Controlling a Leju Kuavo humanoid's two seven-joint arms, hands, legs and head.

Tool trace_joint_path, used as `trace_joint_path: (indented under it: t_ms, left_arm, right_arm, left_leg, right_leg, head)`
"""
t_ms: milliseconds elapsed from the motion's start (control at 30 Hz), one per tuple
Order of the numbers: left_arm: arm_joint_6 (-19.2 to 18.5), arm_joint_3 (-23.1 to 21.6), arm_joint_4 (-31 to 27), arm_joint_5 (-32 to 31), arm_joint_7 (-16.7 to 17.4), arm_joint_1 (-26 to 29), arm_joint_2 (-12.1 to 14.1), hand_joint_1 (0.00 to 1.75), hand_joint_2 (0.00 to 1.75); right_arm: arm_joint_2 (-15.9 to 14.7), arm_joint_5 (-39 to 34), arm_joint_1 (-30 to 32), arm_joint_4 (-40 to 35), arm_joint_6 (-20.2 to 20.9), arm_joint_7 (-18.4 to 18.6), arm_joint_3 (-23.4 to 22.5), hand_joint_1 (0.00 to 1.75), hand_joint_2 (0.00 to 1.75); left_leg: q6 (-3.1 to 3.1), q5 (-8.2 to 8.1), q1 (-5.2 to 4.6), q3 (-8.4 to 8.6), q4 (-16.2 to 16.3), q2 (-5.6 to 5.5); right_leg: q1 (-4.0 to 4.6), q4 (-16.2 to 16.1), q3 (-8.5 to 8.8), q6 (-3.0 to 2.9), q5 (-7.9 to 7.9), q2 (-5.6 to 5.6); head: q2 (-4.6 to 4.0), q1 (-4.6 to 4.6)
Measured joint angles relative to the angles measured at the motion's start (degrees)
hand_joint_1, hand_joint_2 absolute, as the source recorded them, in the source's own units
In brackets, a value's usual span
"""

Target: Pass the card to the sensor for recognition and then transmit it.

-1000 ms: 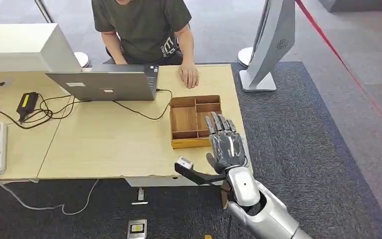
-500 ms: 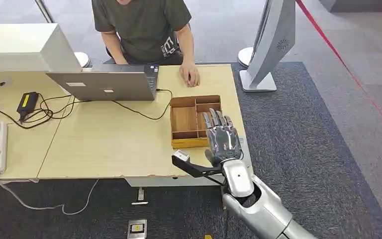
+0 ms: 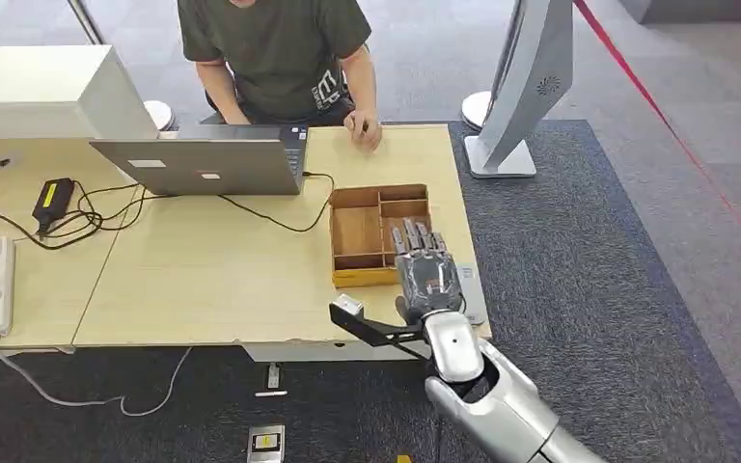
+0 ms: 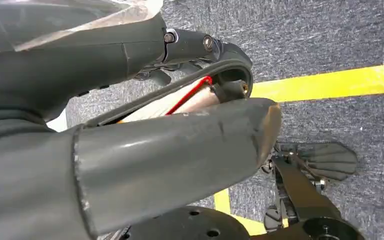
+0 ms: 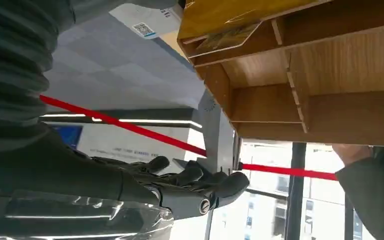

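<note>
Pale wood makes up the table [image 3: 203,280], and the partitioned wooden tray [image 3: 357,231] on it now sits under the fingertips of the right hand [image 3: 427,280]. That hand has slid inward along the near edge since a second ago, its fingers flat, apart and gripping nothing. What looks to be the sensor [image 3: 473,294], flat and grey, lies against its outer side, the person's hand [image 3: 365,127] far beyond it has drawn back, and I cannot tell the left hand's [image 4: 130,150] grip.
</note>
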Motion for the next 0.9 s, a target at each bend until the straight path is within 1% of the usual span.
trace_joint_path:
  t_ms: [133,400,600,900]
  left_arm:
    - [0.00,0.00,0.00,0.28,0.11,0.00,0.00,0.00,0.00]
    - [-0.02,0.00,0.00,0.63,0.52,0.00,0.00,0.00,0.00]
    - [-0.07,0.00,0.00,0.35,0.50,0.00,0.00,0.00,0.00]
    - [-0.02,0.02,0.00,0.20,0.20,0.01,0.00,0.00,0.00]
  right_arm:
    - [1.07,0.37,-0.22,1.37,-0.04,-0.79,0.13,0.00,1.75]
    - [2.34,0.57,-1.41,3.91,0.04,-0.94,0.37,0.00,1.75]
    - [2.62,0.59,-2.30,5.13,1.11,-0.92,0.57,0.00,1.75]
    - [2.58,0.68,-4.40,6.67,2.54,0.07,0.70,0.00,1.75]
  left_leg:
    - [0.00,0.00,0.01,0.00,0.00,0.00]
    - [-0.01,0.01,0.01,0.00,0.00,0.00]
    - [-0.01,0.00,0.01,0.00,0.00,0.00]
    - [-0.01,0.01,0.01,0.00,0.00,0.00]
  right_leg:
    - [0.01,0.01,0.00,0.00,0.00,0.00]
    - [0.01,0.00,0.01,0.00,0.00,0.00]
    - [0.01,0.00,0.00,0.00,0.00,0.00]
    - [0.01,0.00,0.00,0.00,0.00,0.00]
  head:
    - [0.02,0.00]
    - [0.00,0.00]
    - [0.00,0.02]
    - [0.02,0.02]
